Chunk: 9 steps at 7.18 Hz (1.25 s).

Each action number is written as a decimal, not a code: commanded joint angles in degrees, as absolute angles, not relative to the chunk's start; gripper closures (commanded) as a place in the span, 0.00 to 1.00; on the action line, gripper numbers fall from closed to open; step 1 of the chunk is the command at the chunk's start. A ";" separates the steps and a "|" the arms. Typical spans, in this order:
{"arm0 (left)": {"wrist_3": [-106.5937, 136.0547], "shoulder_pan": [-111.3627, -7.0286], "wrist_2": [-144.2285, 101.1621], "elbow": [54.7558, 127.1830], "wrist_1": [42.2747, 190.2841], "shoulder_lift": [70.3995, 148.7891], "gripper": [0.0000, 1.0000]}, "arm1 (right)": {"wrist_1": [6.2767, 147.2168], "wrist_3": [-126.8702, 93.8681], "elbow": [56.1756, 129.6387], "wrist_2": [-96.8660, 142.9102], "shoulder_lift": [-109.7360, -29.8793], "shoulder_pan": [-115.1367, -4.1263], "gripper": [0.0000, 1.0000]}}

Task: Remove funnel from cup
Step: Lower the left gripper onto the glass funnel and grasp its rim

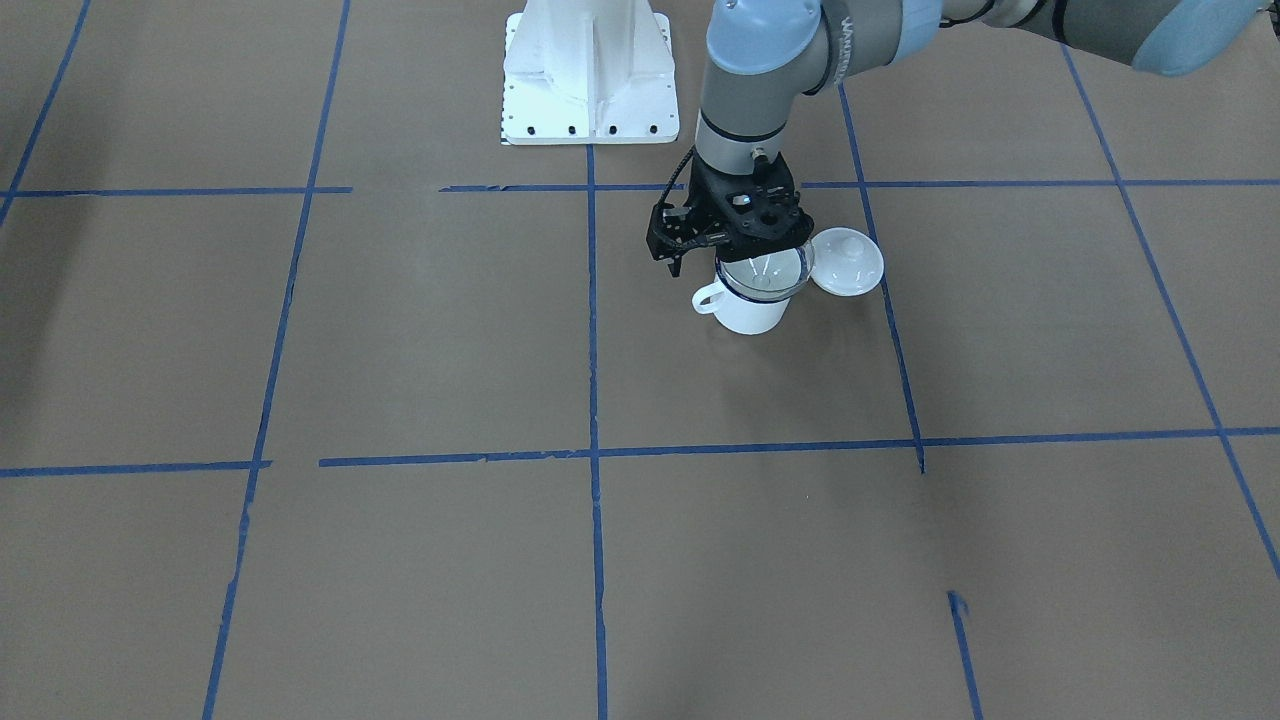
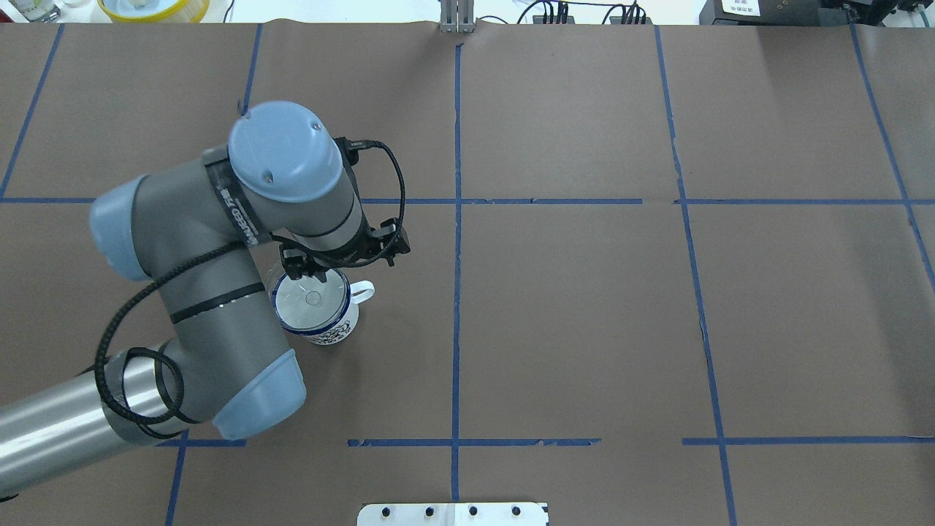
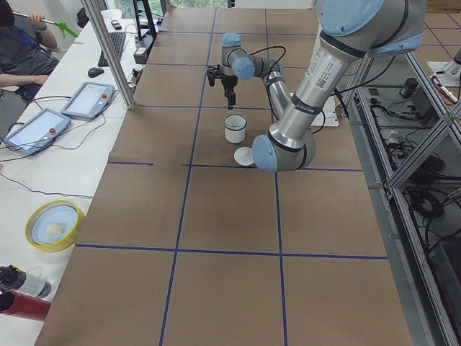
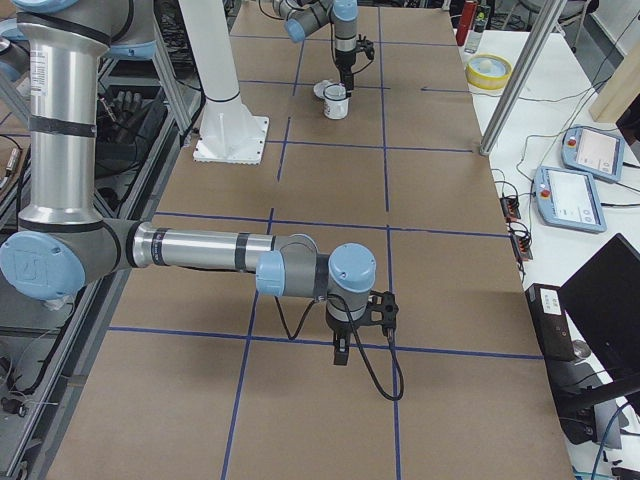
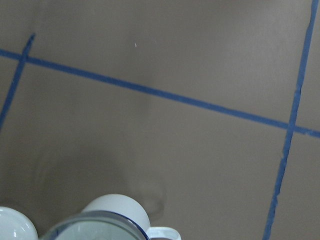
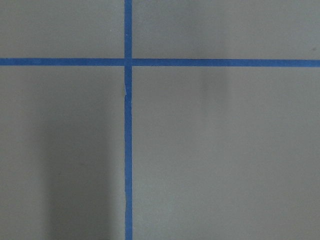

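The funnel (image 2: 313,298) sits in the cup (image 2: 337,327), its wide clear rim on the mug's blue lip; the cup stands upright in the left half of the worktop (image 1: 400,350), about midway between the near and far edges, with a white lid (image 1: 847,262) just beside it; the left gripper (image 2: 307,276) hovers over the funnel's rim, but whether its fingers are spread I cannot tell; the right gripper (image 4: 341,355) hangs over blue tape (image 6: 128,150) toward the right end, its state unclear.
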<state>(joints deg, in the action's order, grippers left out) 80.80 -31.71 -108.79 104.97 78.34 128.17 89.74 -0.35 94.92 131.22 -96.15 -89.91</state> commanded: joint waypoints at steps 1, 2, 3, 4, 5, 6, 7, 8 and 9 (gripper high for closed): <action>81.56 -29.00 -107.58 103.89 78.40 127.44 0.02 | 89.74 -0.35 94.92 131.22 -96.15 -89.91 0.00; 81.21 -29.00 -107.58 104.15 78.40 127.09 0.18 | 89.74 -0.35 94.92 131.22 -96.15 -89.91 0.00; 80.95 -29.09 -107.58 104.41 78.31 126.92 0.65 | 89.74 -0.35 94.92 131.22 -96.15 -89.91 0.00; 80.77 -29.27 -107.58 104.59 78.22 126.65 0.91 | 89.74 -0.35 94.92 131.22 -96.15 -89.91 0.00; 80.77 -29.70 -107.49 104.85 78.22 125.69 0.98 | 89.74 -0.35 94.92 131.22 -96.15 -89.91 0.00; 80.77 -30.66 -107.49 104.94 78.22 125.34 1.00 | 89.74 -0.35 94.92 131.22 -96.15 -89.91 0.00; 80.77 -31.80 -107.23 105.12 78.22 125.42 1.00 | 89.74 -0.35 94.92 131.22 -96.15 -89.91 0.00; 80.68 -32.95 -106.36 105.55 78.05 125.33 1.00 | 89.74 -0.35 94.92 131.22 -96.15 -89.91 0.00; 77.90 -34.79 -106.43 107.04 76.83 125.59 1.00 | 89.74 -0.35 94.83 131.22 -96.15 -89.91 0.00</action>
